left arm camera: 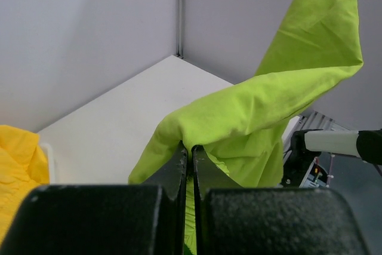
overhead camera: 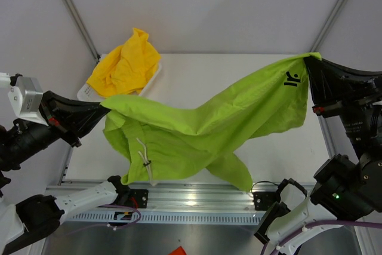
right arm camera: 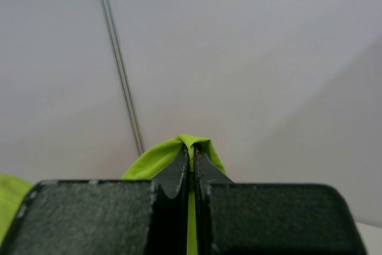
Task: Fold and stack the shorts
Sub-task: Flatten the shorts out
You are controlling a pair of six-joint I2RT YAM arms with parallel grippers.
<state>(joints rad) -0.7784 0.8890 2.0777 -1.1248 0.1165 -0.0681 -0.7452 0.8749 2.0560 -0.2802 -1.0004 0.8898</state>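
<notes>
- We find the lime green shorts (overhead camera: pixel 203 129) hung in the air above the bench (overhead camera: pixel 197 76), stretched between both hands, with the middle sagging and the lower hems drooping towards the near rail (overhead camera: pixel 197 198)
- The left hand (overhead camera: pixel 102 107) is pressed together on an edge of the cloth at the left. The right hand (overhead camera: pixel 310 59) is pinching a corner near the dark logo (overhead camera: pixel 291 79), raised at the right
- The yellow shorts (overhead camera: pixel 125 64) lie crumpled in the white basket (overhead camera: pixel 156 79) at the far left corner of the bench, well apart from either hand
- We judge the fabric light, thin, limp and somewhat slick. It will crease anywhere and hold no shape, so it is best taken at waistband corners or hems, with the white drawstring (overhead camera: pixel 145 158) kept clear
- The bench is white, smooth and flat, and plain grey walls close it in at the back and sides
</notes>
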